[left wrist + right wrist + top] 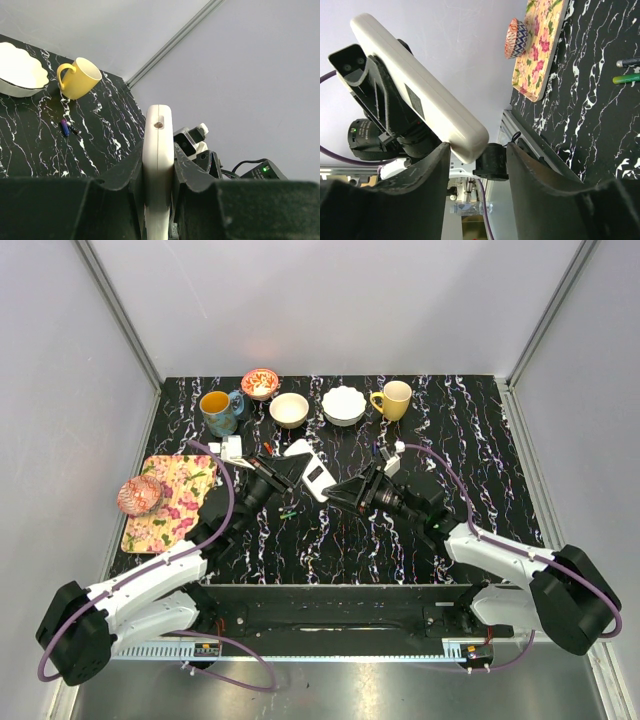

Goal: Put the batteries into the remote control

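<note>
The left hand (375,57) clamps the remote control (420,85), its white back facing the parted right hand (479,146).

left gripper (158,167) clamping the remote control (158,142) | right gripper (477,150) pointing leftward, jaws standing apart

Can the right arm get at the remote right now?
Likely yes: the left hand holds the remote up, its end right by the open right hand, nothing between them.

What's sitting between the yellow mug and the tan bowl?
A white bowl sits between the yellow mug and the tan bowl; the top camera shows it.
</note>
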